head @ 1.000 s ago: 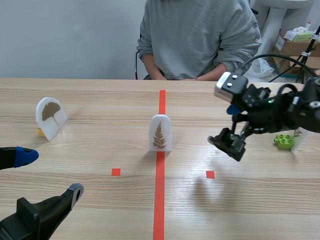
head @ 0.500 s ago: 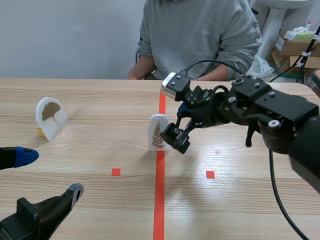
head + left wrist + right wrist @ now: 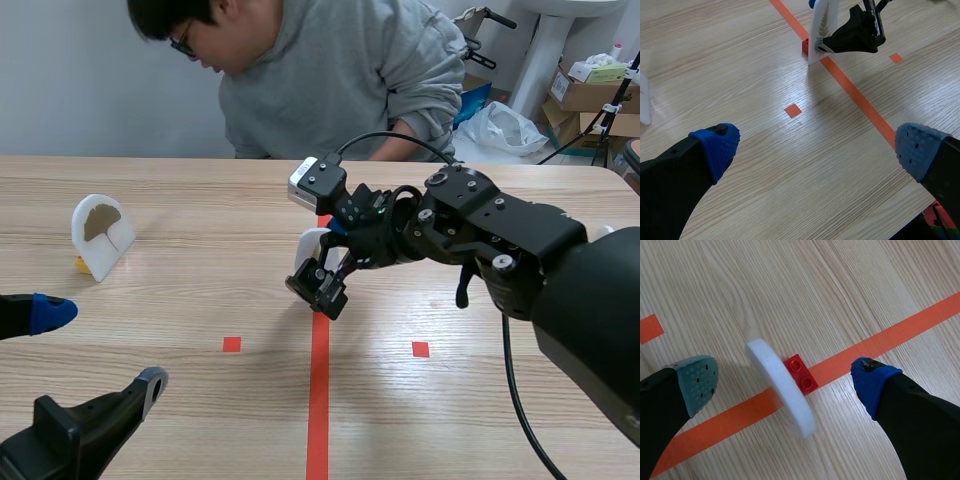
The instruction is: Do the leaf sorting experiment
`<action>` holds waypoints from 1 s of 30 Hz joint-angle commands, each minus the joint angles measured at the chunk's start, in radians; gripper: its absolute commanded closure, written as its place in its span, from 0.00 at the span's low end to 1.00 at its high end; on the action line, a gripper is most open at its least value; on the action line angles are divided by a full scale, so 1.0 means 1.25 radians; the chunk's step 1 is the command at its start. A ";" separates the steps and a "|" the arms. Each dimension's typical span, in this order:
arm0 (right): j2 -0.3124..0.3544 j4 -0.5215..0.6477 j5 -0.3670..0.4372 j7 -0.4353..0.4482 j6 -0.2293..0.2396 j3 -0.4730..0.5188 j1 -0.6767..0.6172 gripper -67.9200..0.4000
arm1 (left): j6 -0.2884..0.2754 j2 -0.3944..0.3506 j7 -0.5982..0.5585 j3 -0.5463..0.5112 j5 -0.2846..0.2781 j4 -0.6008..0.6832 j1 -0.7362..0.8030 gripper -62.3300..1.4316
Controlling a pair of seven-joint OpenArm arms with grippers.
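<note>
1. The right gripper (image 3: 326, 258) is reached in from the right, past the middle of the table (image 3: 180, 200).
2. Its fingers are spread wide, and the fern plaque (image 3: 310, 243) is seen between them, one finger on the near side and one on the far side.
3. In the right wrist view the fern plaque (image 3: 782, 387) is seen edge-on between the fingers of the right gripper (image 3: 784, 376), with bare wood showing on both sides of it.
4. Whether the near finger touches the plaque lower down cannot be told.
5. The fern plaque (image 3: 819, 30) is stood upright on the red tape line (image 3: 317, 400) at the middle of the table.
6. A red brick (image 3: 801, 374) is set against the far face of the plaque, also on the tape line.
7. The left gripper (image 3: 98, 347) is held low at the near left, well apart from the fern plaque.
8. In its own view the left gripper (image 3: 817, 150) is opened wide, and nothing is held between its fingers.
9. The ginkgo plaque (image 3: 100, 235) is stood at the far left of the table, with a yellow brick (image 3: 80, 265) just behind it.
10. A person (image 3: 330, 80) in a grey sweatshirt is seated across the table, leaning forward.
</note>
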 commanded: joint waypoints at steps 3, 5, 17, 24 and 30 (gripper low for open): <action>0.004 0.021 0.006 0.010 0.000 0.002 0.005 0.21 | -0.002 0.002 -0.012 -0.004 -0.005 0.006 -0.002 0.00; 0.003 0.021 0.006 0.009 0.000 0.002 0.000 0.26 | -0.002 0.002 -0.012 -0.004 -0.005 0.006 -0.002 0.00; 0.004 0.021 0.006 0.009 0.000 0.002 -0.017 0.71 | -0.002 0.002 -0.012 -0.004 -0.005 0.006 -0.002 0.00; 0.003 0.021 0.006 0.009 0.000 0.002 -0.017 0.87 | -0.002 0.002 -0.012 -0.004 -0.005 0.006 -0.002 0.00; 0.004 0.021 0.006 0.008 0.000 0.002 -0.017 0.95 | -0.002 0.002 -0.012 -0.004 -0.005 0.006 -0.002 0.00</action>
